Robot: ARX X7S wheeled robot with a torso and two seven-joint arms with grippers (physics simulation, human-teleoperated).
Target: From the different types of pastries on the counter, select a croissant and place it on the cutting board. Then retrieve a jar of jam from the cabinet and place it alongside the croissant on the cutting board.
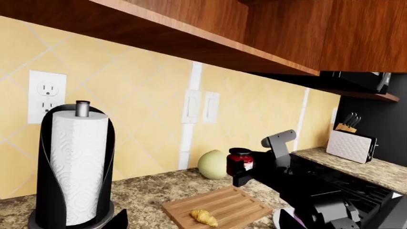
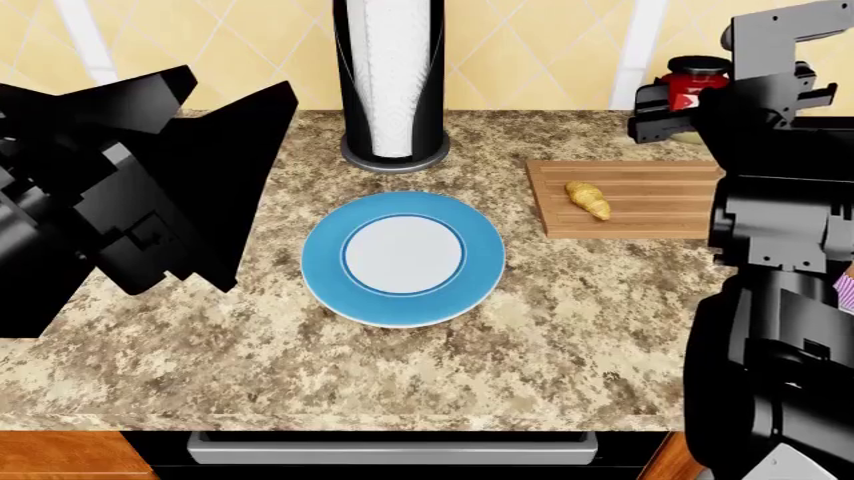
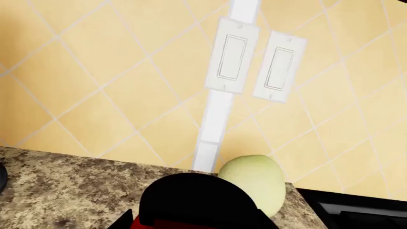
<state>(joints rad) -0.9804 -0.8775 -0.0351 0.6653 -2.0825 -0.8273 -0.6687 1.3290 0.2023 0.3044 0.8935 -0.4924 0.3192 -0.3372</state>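
Golden croissant (image 2: 589,199): already lying on the cutting board (image 2: 654,200), right of centre in the head view, toward the board's near-left part.
Jar of jam (image 2: 695,82): red with a black lid, clamped in the right gripper (image 2: 667,100) at the upper right of the head view, held in the air above the back of the counter (image 2: 400,370), behind the board.
Right gripper: closed on the jar; in the left wrist view the jar (image 1: 239,161) sits upright at the end of the dark arm, above the board's far corner.
Left gripper (image 2: 200,170): raised at the left of the head view; I cannot tell whether its jaws are apart or together.
Nearby things: green melon (image 1: 213,164) against the wall just behind the jar; blue plate (image 2: 403,257) and paper towel holder (image 2: 391,80) left of the board.
Step in hand: lowering the jar onto the board beside the croissant.
Doing it well, as I judge: bring the jar toward the viewer over bare wood right of the croissant, keep it upright, descend until the base rests flat, then release. Avoid nudging the pastry or landing on the board's edge.
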